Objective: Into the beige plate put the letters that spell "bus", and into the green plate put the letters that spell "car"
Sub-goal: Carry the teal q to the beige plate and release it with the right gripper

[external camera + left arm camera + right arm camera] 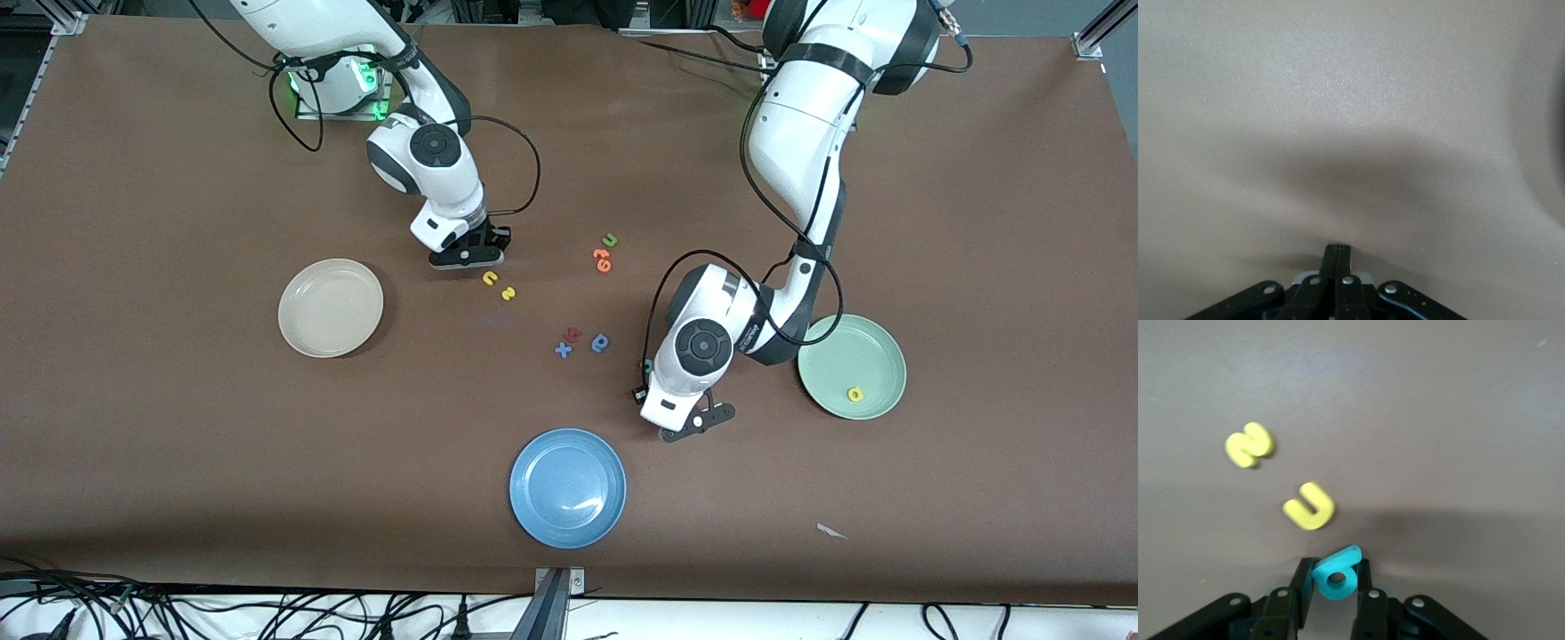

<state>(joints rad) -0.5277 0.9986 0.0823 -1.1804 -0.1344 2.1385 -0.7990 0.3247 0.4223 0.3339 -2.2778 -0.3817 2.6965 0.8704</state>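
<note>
My right gripper [1331, 564] is shut on the teal b [1337, 575], close to the table. The yellow u [1309, 507] and yellow s [1249, 445] lie just by it. In the front view that gripper [467, 258] is beside the yellow u [489, 278] and s [508, 293], with the beige plate [331, 308] nearer the right arm's end. My left gripper [1337, 249] is shut on nothing over bare table. It [698, 422] hangs between the blue plate and the green plate [876, 351], which holds the yellow a [855, 394]. A teal letter [647, 364] peeks from under the left wrist.
The blue plate [567, 487] sits nearest the front camera. A blue x [563, 349], a red letter [573, 335] and a blue a-like letter [601, 343] lie mid-table. A green u [610, 240] and orange letters [603, 260] lie farther back. A white scrap [831, 532] lies near the front edge.
</note>
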